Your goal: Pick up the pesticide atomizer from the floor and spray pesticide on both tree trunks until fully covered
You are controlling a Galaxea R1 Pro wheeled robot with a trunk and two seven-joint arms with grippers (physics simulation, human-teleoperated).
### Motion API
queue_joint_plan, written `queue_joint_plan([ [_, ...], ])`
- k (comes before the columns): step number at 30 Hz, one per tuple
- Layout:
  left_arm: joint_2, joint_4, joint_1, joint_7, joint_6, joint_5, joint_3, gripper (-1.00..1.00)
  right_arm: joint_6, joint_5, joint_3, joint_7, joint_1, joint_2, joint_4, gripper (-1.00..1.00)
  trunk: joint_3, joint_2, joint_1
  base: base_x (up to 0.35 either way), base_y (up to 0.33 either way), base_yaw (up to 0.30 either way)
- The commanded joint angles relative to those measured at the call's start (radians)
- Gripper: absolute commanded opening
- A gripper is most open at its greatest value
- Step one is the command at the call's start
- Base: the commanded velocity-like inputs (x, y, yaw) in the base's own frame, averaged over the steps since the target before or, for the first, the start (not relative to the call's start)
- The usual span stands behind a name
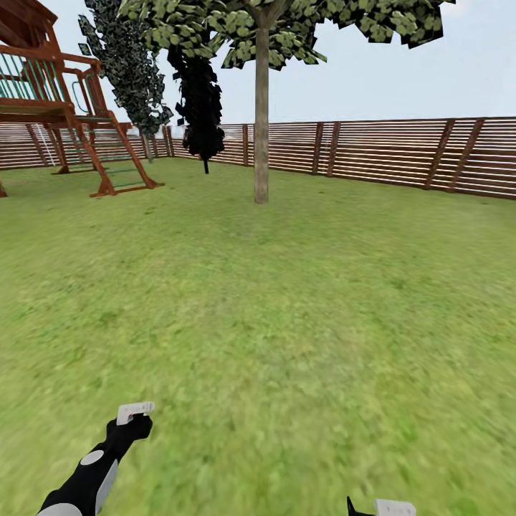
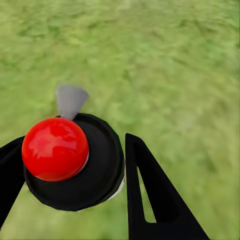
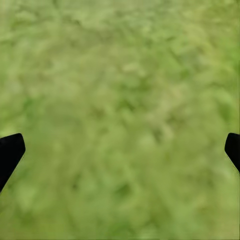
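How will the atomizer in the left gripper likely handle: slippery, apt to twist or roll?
The pesticide atomizer looks rigid, so it probably won't deform. Its body is round and glossy between the left gripper's flat fingers, so it may rotate or slip under a light squeeze. Dropped on its side on the grass, it would probably roll a little.

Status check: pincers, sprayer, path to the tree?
Left pincer shut on sprayer. Right pincer open, empty, over grass. Tree trunk ahead, lawn between looks unobstructed.

Glossy red ball (image 2: pixel 55 148); slatted wooden fence (image 1: pixel 373 152)
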Motion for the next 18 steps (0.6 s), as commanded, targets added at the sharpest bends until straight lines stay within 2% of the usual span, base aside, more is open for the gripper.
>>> queue_joint_plan([
  [1,0.0,0.0,0.0,0.0,0.0,0.0,0.0,-1.0,0.0,0.0,0.0,0.0,0.0,0.0,0.0,1.0,0.0,0.0,0.0,0.338,0.0,0.0],
  [13,0.0,-0.011,0.008,0.003,0.001,0.001,0.001,-1.0,0.0,0.0,0.0,0.0,0.0,0.0,0.0,1.0,0.0,0.0,0.0,0.338,0.0,0.0],
  [18,-0.008,-0.023,0.009,0.005,0.002,0.002,-0.001,-1.0,0.0,0.0,0.0,0.0,0.0,0.0,0.0,1.0,0.0,0.0,0.0,0.338,0.0,0.0],
])
